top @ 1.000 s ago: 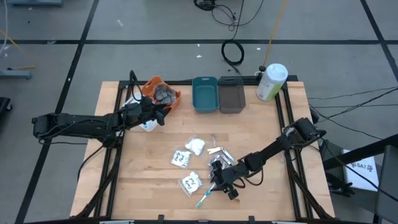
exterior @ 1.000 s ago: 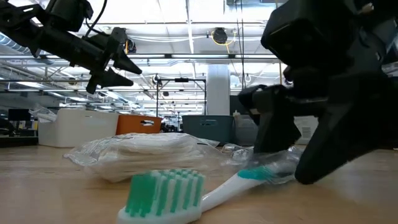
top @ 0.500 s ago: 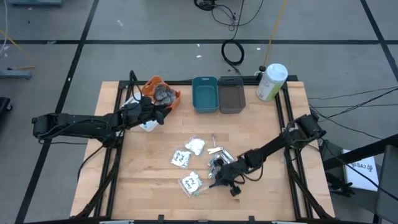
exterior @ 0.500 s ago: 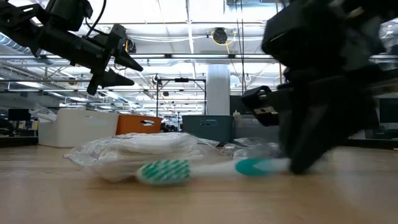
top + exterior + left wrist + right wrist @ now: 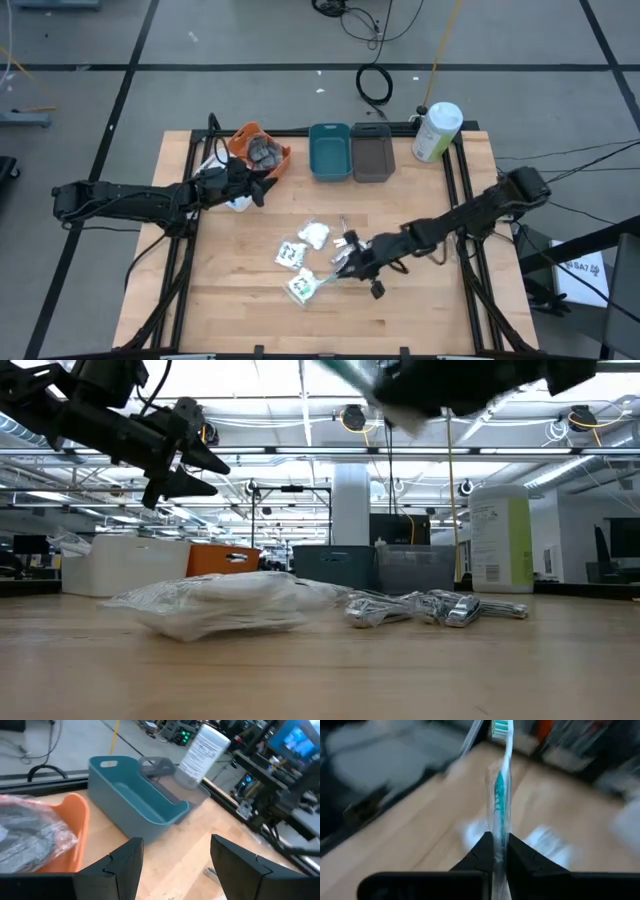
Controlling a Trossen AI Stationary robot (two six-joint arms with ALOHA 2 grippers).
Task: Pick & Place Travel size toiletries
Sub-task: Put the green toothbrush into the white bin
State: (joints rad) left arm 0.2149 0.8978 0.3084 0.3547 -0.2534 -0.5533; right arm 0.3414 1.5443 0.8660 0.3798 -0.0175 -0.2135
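My right gripper is shut on a teal-white toothbrush in a clear wrapper and holds it above the middle of the table. The brush head points toward the near left. Below lie white clear-wrapped packets and small silver tubes, flat on the wood. My left gripper hangs open in the air by the orange bin, which holds dark grey discs in wrap. My right gripper pinches the toothbrush's handle between its two fingers, back from the head. The fingers run along the handle, nearly level, coming from the table's right. The brush sticks out past the fingertips, head foremost, lifted clear of the table.
A teal bin and a grey bin stand at the far edge, with a big white-and-green bottle at the far right. A white bin sits under the left arm. Bare wood lies along the near edge.
My right gripper has shut on the handle of the toothbrush, which lay on the table, and has risen with it, going somewhat toward the far edge. The toothbrush is now lifted clear and has turned, its head pointing near-left.
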